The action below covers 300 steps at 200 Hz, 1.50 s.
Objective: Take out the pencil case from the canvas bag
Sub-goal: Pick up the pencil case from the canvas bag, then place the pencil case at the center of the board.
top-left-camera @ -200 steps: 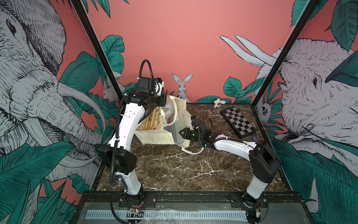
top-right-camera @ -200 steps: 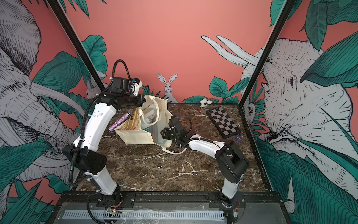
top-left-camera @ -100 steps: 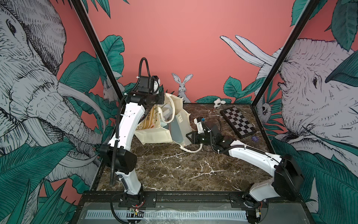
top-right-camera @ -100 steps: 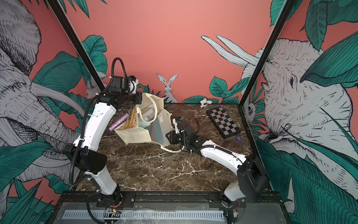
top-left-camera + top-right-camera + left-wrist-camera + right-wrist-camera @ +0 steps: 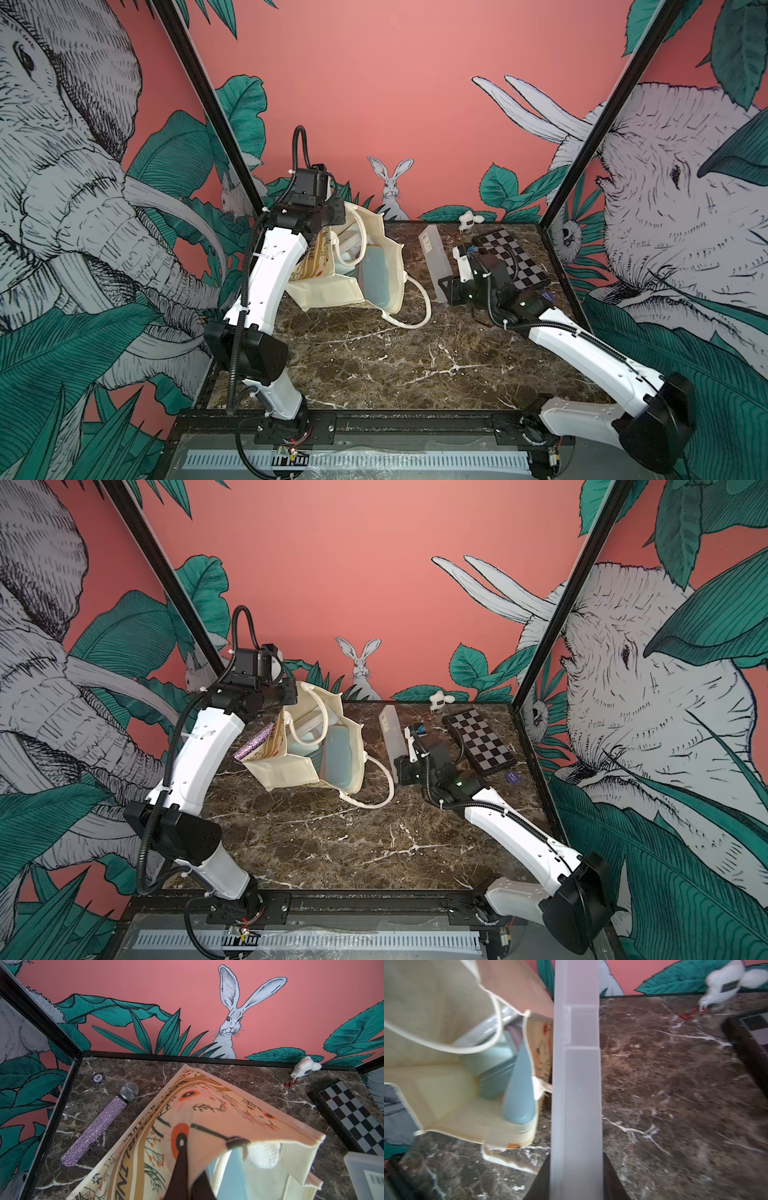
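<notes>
Top views: right gripper (image 5: 445,287) clasps pencil case (image 5: 434,257); left gripper (image 5: 341,216) seemingly pinches canvas bag (image 5: 332,286).

Purple poker chip (image 5: 98,1078) reads "500". Canvas bag (image 5: 207,1118) lettering shows "LINE". Pencil case (image 5: 359,1164) barcode label is unreadable.

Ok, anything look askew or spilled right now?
Only the canvas bag: it stands upright, mouth sagging open, its rim pinched by the left pincer. The pencil case is already out, gripped by the right pincer. Nothing spilled.
</notes>
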Motion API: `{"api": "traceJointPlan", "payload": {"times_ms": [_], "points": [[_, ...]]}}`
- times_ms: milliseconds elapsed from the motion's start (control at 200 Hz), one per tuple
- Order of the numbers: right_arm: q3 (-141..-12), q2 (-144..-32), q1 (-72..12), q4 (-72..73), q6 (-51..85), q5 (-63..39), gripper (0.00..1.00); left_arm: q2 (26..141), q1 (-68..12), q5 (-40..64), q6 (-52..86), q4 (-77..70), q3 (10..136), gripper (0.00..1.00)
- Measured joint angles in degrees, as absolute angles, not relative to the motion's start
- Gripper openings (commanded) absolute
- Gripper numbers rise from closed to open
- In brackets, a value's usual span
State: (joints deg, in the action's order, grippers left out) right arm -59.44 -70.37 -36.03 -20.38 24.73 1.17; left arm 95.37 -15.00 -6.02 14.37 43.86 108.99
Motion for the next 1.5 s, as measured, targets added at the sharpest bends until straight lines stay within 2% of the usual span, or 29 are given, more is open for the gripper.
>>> {"api": "traceJointPlan", "payload": {"times_ms": [175, 395, 650, 880, 1160, 1500], "points": [[-67.68, -78.11, -32.97, -29.78, 22.61, 7.38, 0.13, 95.24, -14.96, -6.92, 14.79, 44.62, 108.99, 0.0], [-81.84, -92.97, -31.11, -39.18, 19.46, 16.4, 0.13, 95.24, -14.96, -6.48, 15.42, 44.91, 109.1, 0.0], [-93.12, -107.46, -30.2, -46.19, 14.76, 26.76, 0.12, 95.26, -14.96, -6.42, 14.9, 46.63, 110.15, 0.0], [-99.09, -115.31, -28.73, -48.88, 10.66, 33.76, 0.12, 95.46, -14.96, -5.37, 14.37, 48.14, 111.28, 0.0], [-105.34, -123.44, -25.65, -49.12, 5.78, 38.41, 0.14, 95.46, -14.96, -4.84, 13.91, 48.36, 111.28, 0.0], [-113.4, -131.85, -23.49, -49.15, 1.8, 39.68, 0.22, 95.5, -14.96, -4.49, 13.89, 48.45, 111.28, 0.0]]}}
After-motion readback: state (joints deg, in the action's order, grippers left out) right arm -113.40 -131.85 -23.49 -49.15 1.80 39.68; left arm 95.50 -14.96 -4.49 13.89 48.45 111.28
